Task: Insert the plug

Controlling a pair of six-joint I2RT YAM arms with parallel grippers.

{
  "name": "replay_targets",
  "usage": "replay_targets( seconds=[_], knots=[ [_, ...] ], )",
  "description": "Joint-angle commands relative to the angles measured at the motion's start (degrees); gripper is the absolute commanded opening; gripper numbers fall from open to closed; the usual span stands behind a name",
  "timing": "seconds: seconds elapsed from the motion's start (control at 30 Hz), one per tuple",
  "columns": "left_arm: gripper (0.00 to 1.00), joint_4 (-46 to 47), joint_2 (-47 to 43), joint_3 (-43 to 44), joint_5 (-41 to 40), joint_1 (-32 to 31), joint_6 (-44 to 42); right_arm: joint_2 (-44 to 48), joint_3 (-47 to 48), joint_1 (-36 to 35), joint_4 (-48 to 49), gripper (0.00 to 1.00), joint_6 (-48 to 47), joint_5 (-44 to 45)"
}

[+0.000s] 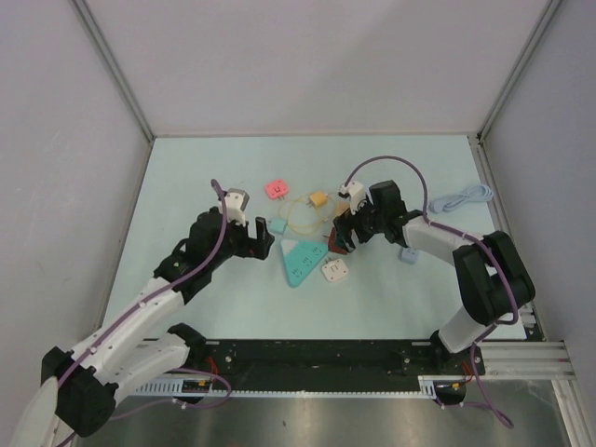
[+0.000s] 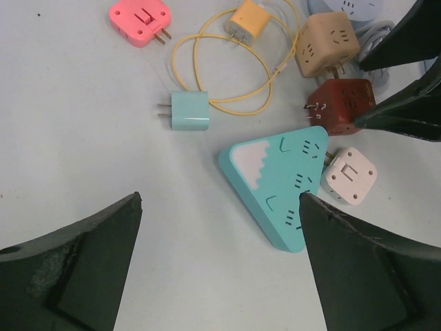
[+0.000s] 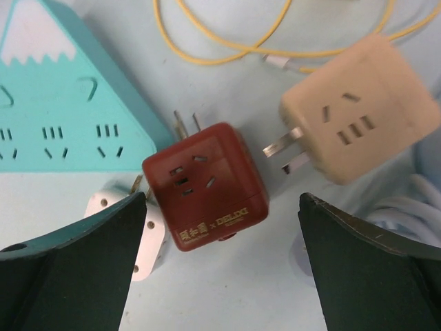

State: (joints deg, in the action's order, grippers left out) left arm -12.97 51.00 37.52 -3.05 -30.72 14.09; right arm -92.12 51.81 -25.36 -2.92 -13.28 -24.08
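A teal triangular power strip (image 1: 302, 260) lies mid-table; it also shows in the left wrist view (image 2: 279, 187) and the right wrist view (image 3: 62, 110). A dark red cube plug (image 3: 204, 186) lies beside its right corner, prongs toward the strip; it also shows in the left wrist view (image 2: 339, 106). My right gripper (image 3: 222, 258) is open, its jaws either side of the red cube, a little above it. My left gripper (image 2: 220, 265) is open and empty, just left of the strip. A beige cube plug (image 3: 360, 107) lies behind the red one.
A white plug (image 2: 349, 175) lies by the strip's right edge. A teal charger (image 2: 189, 112) with a yellow cable (image 2: 227, 69) and yellow plug (image 2: 248, 22), a pink plug (image 2: 140, 19), a light blue plug (image 1: 409, 253) and a coiled pale cable (image 1: 464, 197) lie around.
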Motion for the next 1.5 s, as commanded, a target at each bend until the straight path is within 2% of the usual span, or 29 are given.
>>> replay_targets(
  seconds=[0.0,0.3,0.8,0.93,0.97,1.03,1.07,1.17,1.27,1.47],
  knots=[
    [1.0,0.0,-1.8,-0.3,-0.3,0.2,-3.4,-2.0,2.9,-1.0,-6.4,0.96,-4.2,-4.3],
    [1.0,0.9,-5.1,-0.8,5.3,0.3,-6.0,-5.3,6.2,-2.6,-7.7,0.83,-6.0,-2.5],
    [1.0,1.0,-7.1,-2.2,11.9,0.3,-7.8,-7.5,8.5,-4.8,-8.6,0.82,-8.3,1.0],
    [1.0,2.9,-7.1,-3.1,15.0,0.1,-8.8,-6.7,8.4,-5.0,-10.5,0.63,-8.3,1.0],
    [1.0,3.3,-7.3,-3.2,15.4,0.1,-9.1,-6.2,8.5,-5.0,-11.1,0.52,-8.3,1.0],
    [1.0,4.3,-7.4,-3.3,16.5,0.0,-10.4,-5.1,8.4,-5.1,-12.9,0.41,-8.0,1.3],
    [1.0,4.5,-7.3,-3.3,17.0,0.0,-10.8,-3.4,8.4,-5.2,-13.5,0.3,-7.9,1.4],
    [1.0,5.8,-6.5,-3.1,19.0,0.0,-12.8,0.8,8.4,-5.6,-16.1,0.15,-7.2,1.5],
    [1.0,7.6,-5.2,-2.5,21.7,0.0,-13.9,6.2,8.5,-5.7,-19.0,0.05,-6.2,0.2],
    [1.0,9.6,-1.5,0.9,31.1,-0.6,-19.7,16.2,8.4,-7.3,-26.3,0.01,-4.9,-3.6]
  ],
)
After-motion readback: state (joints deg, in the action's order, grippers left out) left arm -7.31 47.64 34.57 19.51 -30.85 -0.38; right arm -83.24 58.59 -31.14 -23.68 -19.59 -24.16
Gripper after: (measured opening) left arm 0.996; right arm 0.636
